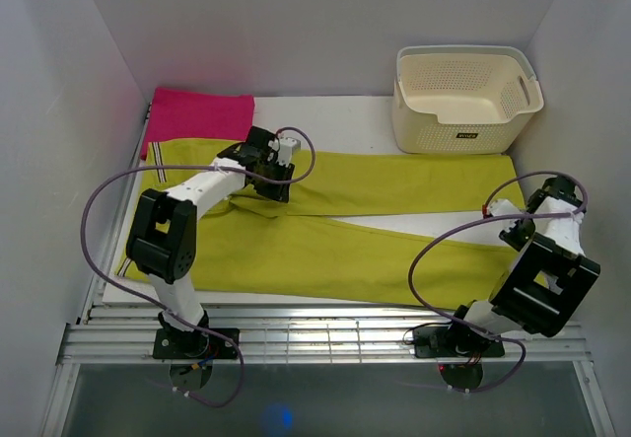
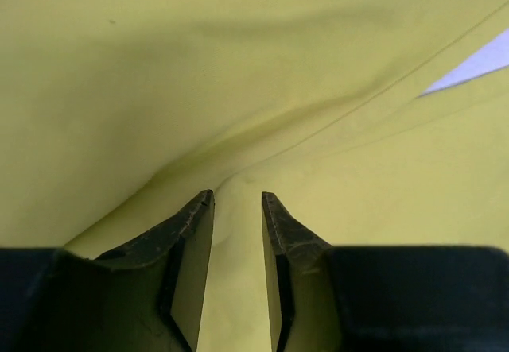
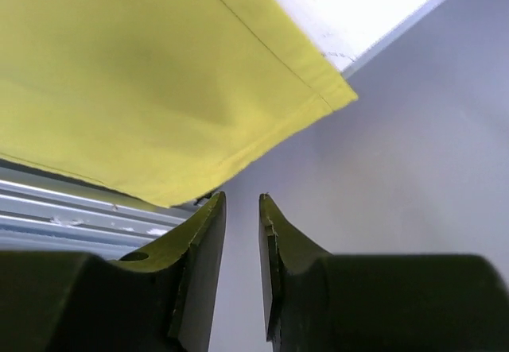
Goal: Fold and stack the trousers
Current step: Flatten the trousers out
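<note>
Lime-green trousers (image 1: 394,182) lie spread across the white table (image 1: 345,121), waist end at the left and both legs running right. At the far left corner a folded magenta-pink cloth (image 1: 202,113) lies just beyond the waist end; whether the two overlap is hard to tell.

The left arm (image 1: 197,185) crosses the waist area and hides the cloth beneath it. The left gripper (image 1: 268,192) is down where the legs part, its fingertips covered by the wrist in the top view. In the left wrist view, the left gripper (image 2: 238,195) has its fingers partly open, with yellow-green fabric visible between them, not pinched.

A cream perforated basket (image 1: 463,121) stands at the far right; its contents are not visible.

The right gripper (image 1: 505,212) is at the end of the near leg. In the right wrist view, the right gripper (image 3: 242,197) has its fingers nearly together around nothing, just past the hem corner (image 3: 318,98), which juts over the table edge.
</note>
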You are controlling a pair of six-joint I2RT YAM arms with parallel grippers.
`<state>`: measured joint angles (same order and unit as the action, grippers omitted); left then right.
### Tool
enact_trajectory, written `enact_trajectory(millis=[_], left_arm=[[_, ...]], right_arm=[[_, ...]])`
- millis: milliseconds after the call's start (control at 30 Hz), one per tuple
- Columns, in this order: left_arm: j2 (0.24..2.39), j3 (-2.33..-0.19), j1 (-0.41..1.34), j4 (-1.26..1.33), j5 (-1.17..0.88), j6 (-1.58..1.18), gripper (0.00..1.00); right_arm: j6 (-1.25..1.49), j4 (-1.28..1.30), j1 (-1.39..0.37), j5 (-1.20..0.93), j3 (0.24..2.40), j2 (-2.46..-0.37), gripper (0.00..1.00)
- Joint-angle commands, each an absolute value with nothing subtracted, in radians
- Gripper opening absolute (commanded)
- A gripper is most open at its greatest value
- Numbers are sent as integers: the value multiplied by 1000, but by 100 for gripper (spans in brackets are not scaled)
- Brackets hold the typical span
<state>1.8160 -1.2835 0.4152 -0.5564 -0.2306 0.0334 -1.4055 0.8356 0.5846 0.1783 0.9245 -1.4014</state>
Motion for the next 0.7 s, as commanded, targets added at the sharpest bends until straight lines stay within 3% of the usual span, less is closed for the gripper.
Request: enact_trajectory(millis=[0,167,300,667], left_arm=[[1635,-1302,417,-570,-291,81,44],[1547,-1290,348,-742,-299,143,53],[1487,-1197,160,-846,-318,236,57],[1354,-912,-195,-905,-244,426,57]], right_arm=[[-1276,899,566,127,930,-1448,29],[-1200,789,514,167,851,-1517,27],[-1132,661,445,201,825,-1598,25],[-983,590,264,199,1003,-1755,21]])
